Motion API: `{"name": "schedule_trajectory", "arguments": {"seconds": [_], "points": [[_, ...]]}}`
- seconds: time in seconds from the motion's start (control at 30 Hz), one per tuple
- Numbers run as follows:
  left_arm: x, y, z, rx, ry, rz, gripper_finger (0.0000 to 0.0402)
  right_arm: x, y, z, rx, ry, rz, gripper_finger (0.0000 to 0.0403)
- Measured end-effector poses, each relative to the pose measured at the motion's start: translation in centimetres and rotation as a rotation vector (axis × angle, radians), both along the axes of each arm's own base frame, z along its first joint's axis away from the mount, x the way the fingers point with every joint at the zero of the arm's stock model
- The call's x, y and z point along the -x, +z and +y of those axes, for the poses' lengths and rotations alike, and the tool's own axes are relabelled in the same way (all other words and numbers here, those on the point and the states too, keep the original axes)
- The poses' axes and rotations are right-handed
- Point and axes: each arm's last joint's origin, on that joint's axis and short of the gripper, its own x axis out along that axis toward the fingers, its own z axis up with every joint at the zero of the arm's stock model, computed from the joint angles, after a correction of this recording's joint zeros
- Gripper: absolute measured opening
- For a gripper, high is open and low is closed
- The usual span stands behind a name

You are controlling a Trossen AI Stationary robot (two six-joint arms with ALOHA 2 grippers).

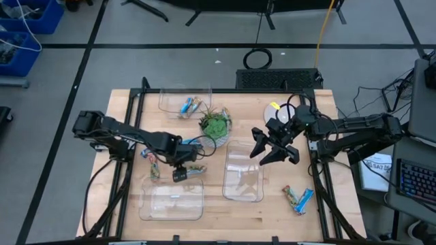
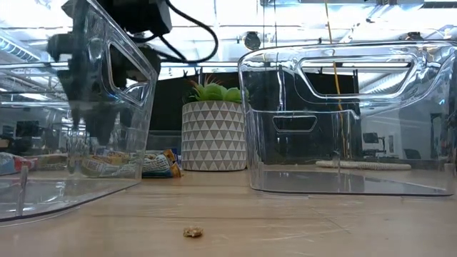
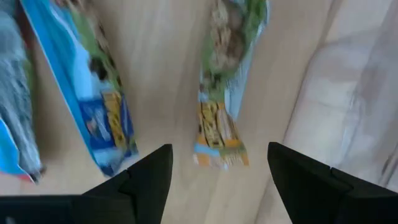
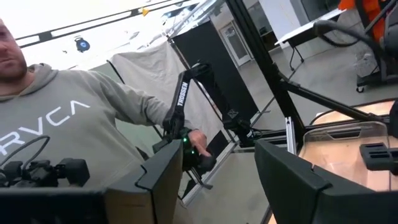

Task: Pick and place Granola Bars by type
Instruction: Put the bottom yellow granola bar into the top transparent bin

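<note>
My left gripper [image 1: 182, 168] is open and points down over a small cluster of granola bars [image 1: 195, 169] beside the plant. In the left wrist view its fingers stand on either side of the end of a multicoloured bar [image 3: 221, 118] lying flat on the wood. A blue bar [image 3: 93, 106] lies beside it. More bars lie in the far bin [image 1: 189, 105], at the table's left [image 1: 151, 163] and near its right front [image 1: 298, 199]. My right gripper [image 1: 272, 148] is open, raised beside the middle bin, holding nothing.
Three clear bins stand on the table: a far one [image 1: 170, 95], a near left one [image 1: 172, 207] and a middle one [image 1: 243, 187]. A potted green plant [image 1: 215, 124] sits between them. A person in a grey hoodie [image 4: 68, 124] is off the table's near side.
</note>
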Motion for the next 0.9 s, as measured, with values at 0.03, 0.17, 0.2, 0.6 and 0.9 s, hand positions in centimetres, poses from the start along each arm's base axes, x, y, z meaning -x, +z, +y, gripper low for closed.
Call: {"name": "schedule_trajectory", "arguments": {"seconds": [0.03,0.17,0.2,0.6,0.9], "points": [[-0.1,-0.1,0.0,-0.001,-0.002,0.005,0.0269,0.0,0.0,0.0,0.000,0.000,0.000,0.0192],[-0.8,-0.4,0.3,0.042,-0.027,-0.030,0.0269,0.0,0.1,0.0,-0.005,0.000,-0.003,0.0192],[-0.8,-0.6,0.4,0.048,-0.029,-0.026,0.0269,0.0,0.0,0.0,-0.006,0.000,-0.001,0.0192],[-1.7,-2.8,1.0,0.035,-0.040,0.030,0.0269,0.1,0.4,0.0,-0.019,0.001,-0.025,0.0192],[-1.9,-4.1,1.1,0.073,-0.012,0.094,0.0234,0.1,0.5,0.0,-0.020,-0.005,-0.036,0.0192]]}}
